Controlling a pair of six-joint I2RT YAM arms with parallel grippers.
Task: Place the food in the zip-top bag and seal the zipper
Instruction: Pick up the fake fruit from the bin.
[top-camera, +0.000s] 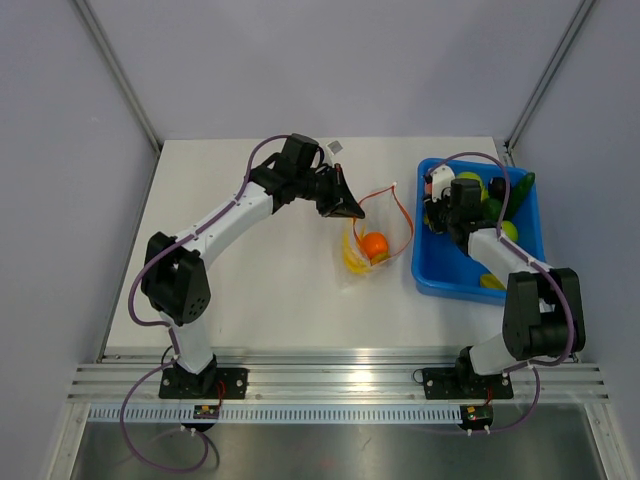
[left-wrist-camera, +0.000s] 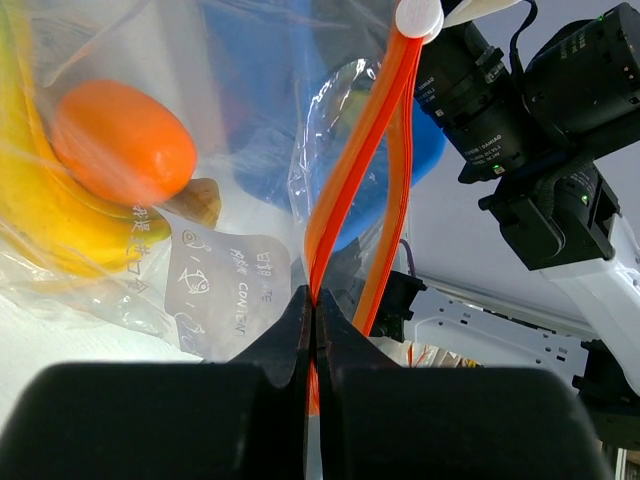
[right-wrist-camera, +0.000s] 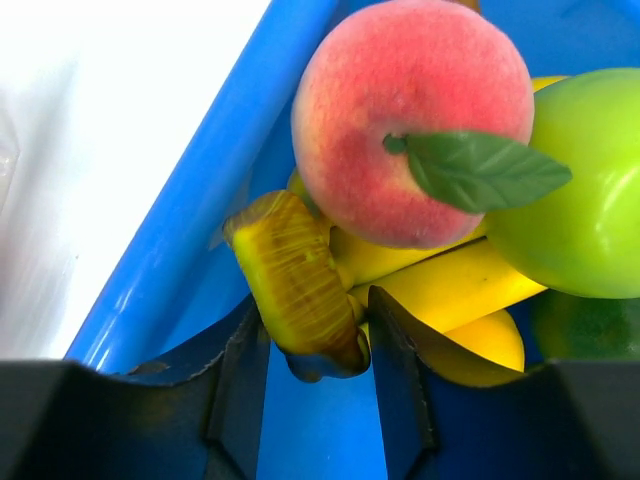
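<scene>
The clear zip-top bag lies mid-table with its mouth open. It holds a yellow banana bunch and an orange ball. My left gripper is shut on the bag's orange-red zipper strip and holds the mouth edge up; the ball and banana show through the plastic. My right gripper is down in the blue bin. Its jaws close on the brown-yellow stem of a second banana bunch. A pink-red peach rests on that bunch.
The blue bin's wall runs close along my right gripper's left finger. A green apple touches the peach. More green and dark toys fill the bin's far side. A white slider tab sits at the zipper's far end.
</scene>
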